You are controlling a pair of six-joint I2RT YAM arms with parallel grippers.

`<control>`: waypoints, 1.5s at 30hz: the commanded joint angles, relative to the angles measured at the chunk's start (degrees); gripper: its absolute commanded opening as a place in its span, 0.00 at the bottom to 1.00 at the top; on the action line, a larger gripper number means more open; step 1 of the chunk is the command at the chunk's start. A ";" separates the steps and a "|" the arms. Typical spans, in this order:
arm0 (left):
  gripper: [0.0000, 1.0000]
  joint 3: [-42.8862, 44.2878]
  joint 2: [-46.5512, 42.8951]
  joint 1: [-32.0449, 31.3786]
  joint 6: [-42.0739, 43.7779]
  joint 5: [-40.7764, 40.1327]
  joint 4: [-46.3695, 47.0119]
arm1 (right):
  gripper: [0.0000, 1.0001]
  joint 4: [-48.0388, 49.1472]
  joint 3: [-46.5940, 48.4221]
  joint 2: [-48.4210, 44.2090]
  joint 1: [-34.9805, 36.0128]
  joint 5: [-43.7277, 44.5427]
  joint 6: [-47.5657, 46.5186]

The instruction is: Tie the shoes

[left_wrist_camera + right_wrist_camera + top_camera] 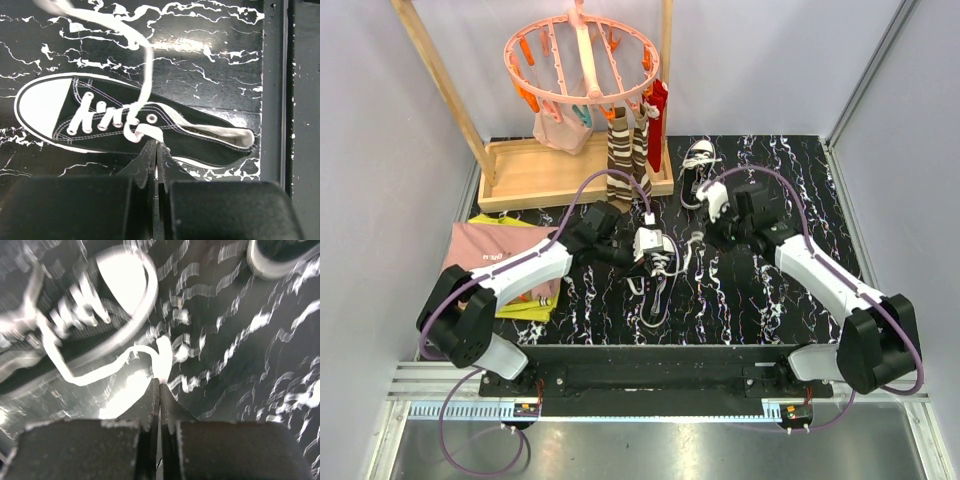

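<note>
Near shoe [190, 131]: lying flat on its sole on the table [770, 300] between the two grippers, laces showing no knot
Left gripper [156, 146]: its fingers are pressing together on the lace at the eyelets [145, 132], right beside the shoe's tongue opening
Right gripper [159, 384]: jaws all but closed, pinching the free lace end [162, 357]; this view is blurring, so how deep the hold sits is hard to tell
Slip risk: the right hold is sitting at the very tip of the lace, so any pull is likely sliding it out of the fingers
Drag risk: nothing is pinning the light shoe down, so a hard tug from either side is probably skidding or tipping it instead of tightening the lace
Tangle risk: a long strand [146, 65] is arcing loosely over the shoe and may be catching on a finger when the arms cross
Second shoe [698, 160]: waiting farther back, just behind the right wrist, where a backward swing could be knocking it
Striped socks [620, 160]: hanging low from the pink peg hanger [582, 60], just behind the left arm's wrist
Wooden rack [550, 175]: standing at the back, left of centre, limiting room for lifting the lace away from the arms
</note>
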 commanded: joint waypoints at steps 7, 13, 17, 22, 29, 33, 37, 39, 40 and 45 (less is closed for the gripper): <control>0.00 -4.97 -6.50 -0.01 5.48 1.99 5.92 | 0.00 7.59 15.42 12.43 2.56 -20.44 13.36; 0.00 -6.55 -7.55 0.08 7.60 1.81 6.27 | 0.00 10.57 20.87 19.73 7.84 -22.82 17.49; 0.00 -7.08 -7.73 -0.01 7.77 1.81 6.36 | 0.00 11.89 23.15 23.78 10.83 -23.70 19.86; 0.00 -7.26 -7.55 1.21 4.79 1.72 7.41 | 0.37 8.48 24.39 24.77 10.05 -24.84 19.61; 0.00 -6.73 -6.33 2.89 1.71 2.60 10.49 | 0.57 -1.27 23.96 19.32 3.89 -27.56 14.79; 0.00 -5.94 -5.10 2.98 1.19 2.60 12.16 | 0.53 -4.36 19.57 15.02 3.54 -31.85 12.40; 0.00 -5.33 -4.30 2.98 1.09 3.30 12.87 | 0.54 -4.19 16.57 15.00 3.71 -35.03 15.03; 0.00 -5.06 -3.87 2.98 1.18 3.48 12.78 | 0.54 -4.10 16.65 16.49 3.80 -35.65 15.91; 0.00 -4.89 -3.69 2.98 1.10 3.65 12.78 | 0.54 -4.19 16.92 16.85 3.97 -35.83 16.79; 0.00 -4.36 -3.07 3.07 0.83 3.57 13.13 | 0.58 -4.10 16.83 18.16 6.52 -35.13 16.97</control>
